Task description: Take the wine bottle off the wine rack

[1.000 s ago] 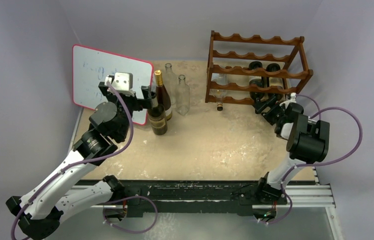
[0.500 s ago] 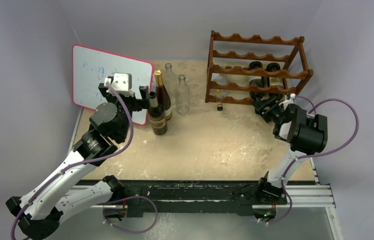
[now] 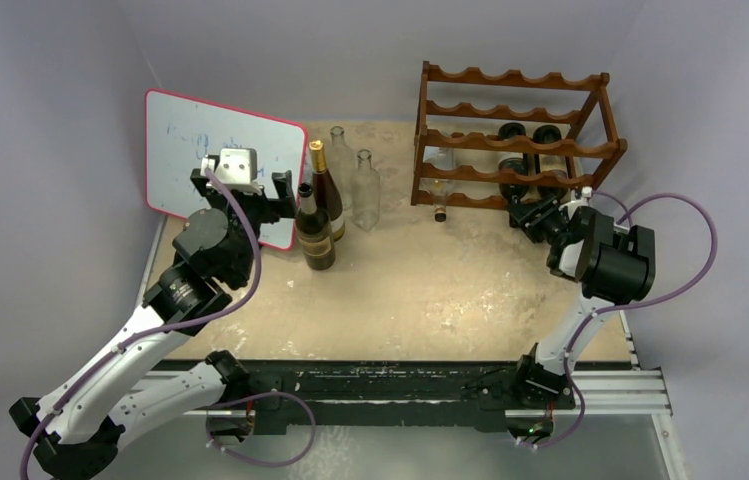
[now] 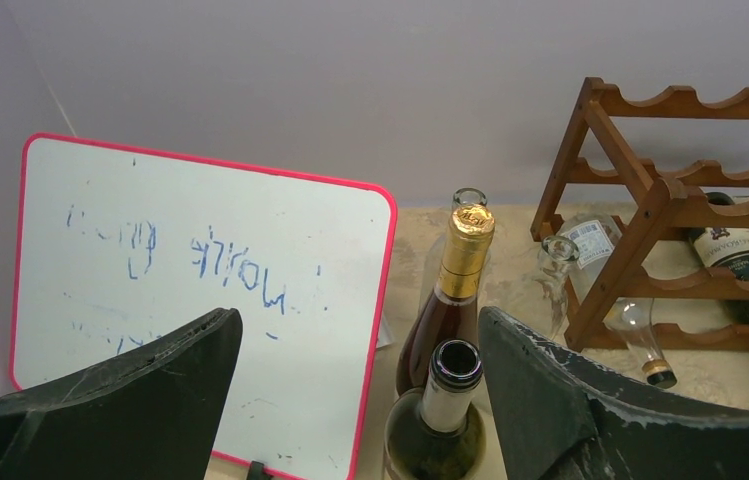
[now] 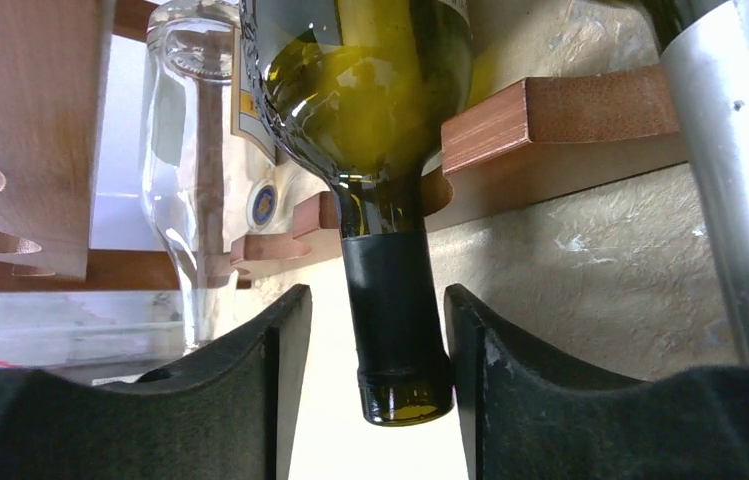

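Centre frame, the right gripper straddles, jaws unclamped, the neck of the dark green glass wine bottle: probably heavy, slick, breakable, so hold there; the left gripper gapes empty.

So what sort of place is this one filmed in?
Likely a robot lab booth, not a home: plain grey walls close round a small table, two arms are bolted to a rail, and the rack and whiteboard look like props.

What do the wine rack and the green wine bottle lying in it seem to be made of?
The wine rack: probably wood, reddish-brown satin stain; fine grain texture shows up close. The green wine bottle: glass, glossy and translucent, with bright reflections.
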`<state>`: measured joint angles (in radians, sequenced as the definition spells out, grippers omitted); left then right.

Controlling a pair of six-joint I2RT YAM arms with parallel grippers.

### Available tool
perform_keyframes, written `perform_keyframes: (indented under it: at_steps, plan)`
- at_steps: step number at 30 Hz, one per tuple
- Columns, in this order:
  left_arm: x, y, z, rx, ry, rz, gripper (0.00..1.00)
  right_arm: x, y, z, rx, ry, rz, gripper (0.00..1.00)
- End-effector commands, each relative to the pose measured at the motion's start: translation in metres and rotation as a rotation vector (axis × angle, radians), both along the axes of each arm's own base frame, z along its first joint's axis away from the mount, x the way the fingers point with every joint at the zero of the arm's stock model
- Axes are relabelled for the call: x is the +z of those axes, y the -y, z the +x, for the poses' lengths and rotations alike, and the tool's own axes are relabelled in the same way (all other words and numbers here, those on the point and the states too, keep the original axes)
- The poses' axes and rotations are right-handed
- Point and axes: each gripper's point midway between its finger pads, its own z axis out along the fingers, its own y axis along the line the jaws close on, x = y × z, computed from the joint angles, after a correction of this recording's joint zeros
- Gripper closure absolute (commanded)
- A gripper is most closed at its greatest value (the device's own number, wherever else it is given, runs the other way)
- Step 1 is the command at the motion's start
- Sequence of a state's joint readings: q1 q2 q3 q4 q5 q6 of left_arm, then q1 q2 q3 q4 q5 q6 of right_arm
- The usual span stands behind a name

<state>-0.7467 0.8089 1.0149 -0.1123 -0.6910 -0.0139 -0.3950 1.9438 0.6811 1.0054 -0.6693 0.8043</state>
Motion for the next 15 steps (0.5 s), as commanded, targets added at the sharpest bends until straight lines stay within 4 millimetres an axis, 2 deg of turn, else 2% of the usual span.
perform_keyframes:
  at_steps: [1,7,15]
  plan:
    - [0.009,-0.003,0.001,0.019,0.035,-0.026,0.14,0.019,0.005,0.009,0.005,0.08,-0.03,0.5]
    - [0.006,-0.001,0.003,0.018,0.025,-0.016,0.14,0.029,-0.003,0.002,0.04,0.109,-0.027,0.72]
    - [0.004,0.001,0.005,0.017,0.019,-0.01,0.14,0.055,-0.002,0.003,0.044,0.179,-0.077,0.86]
